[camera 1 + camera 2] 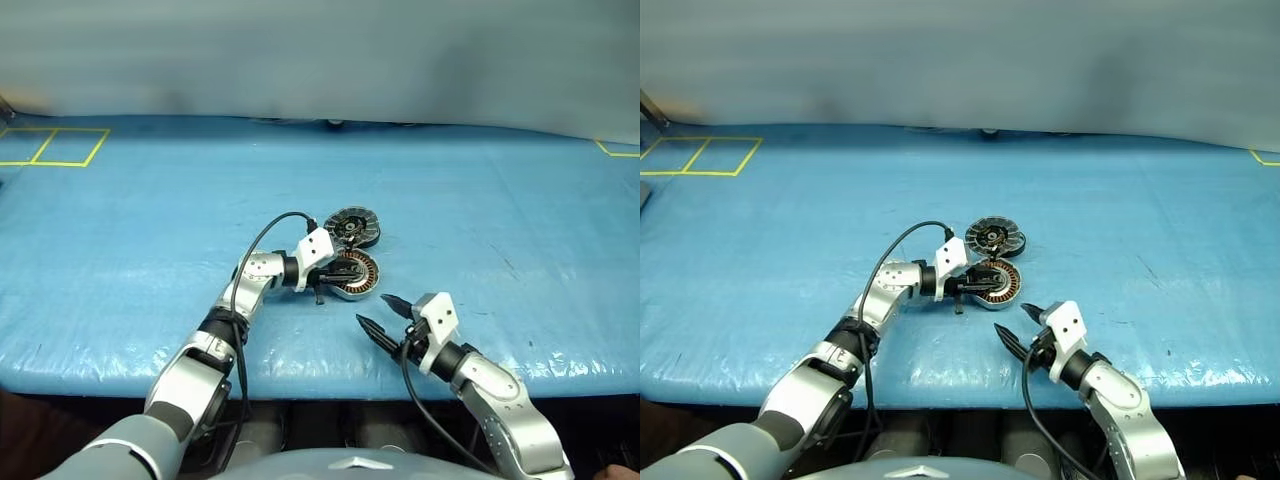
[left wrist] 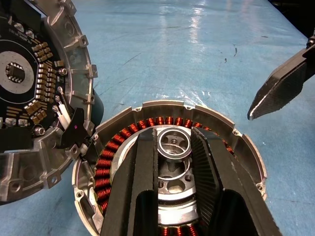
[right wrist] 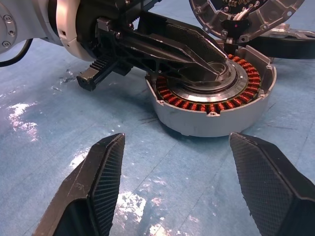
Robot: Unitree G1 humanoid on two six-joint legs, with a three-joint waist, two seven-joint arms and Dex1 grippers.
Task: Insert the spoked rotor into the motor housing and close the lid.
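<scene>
The motor housing (image 1: 366,286) lies on the blue table, its copper windings showing in the left wrist view around the rim (image 2: 246,147). Inside that ring sits the spoked rotor (image 2: 173,183), silver with a raised hub. My left gripper (image 2: 174,136) reaches in from the left and is shut on the hub. The lid (image 1: 352,227) stands open, tilted up behind the housing and joined at its edge, dark inner face (image 2: 29,93) showing. My right gripper (image 1: 372,309) hangs open just in front of the housing, apart from it, nothing between its fingers (image 3: 106,167).
A blue sheet (image 1: 130,250) covers the table, whose front edge runs close under my arms. Yellow tape squares (image 1: 55,147) mark the far left, another yellow line (image 1: 615,150) the far right. A black cable (image 1: 262,240) loops over my left forearm.
</scene>
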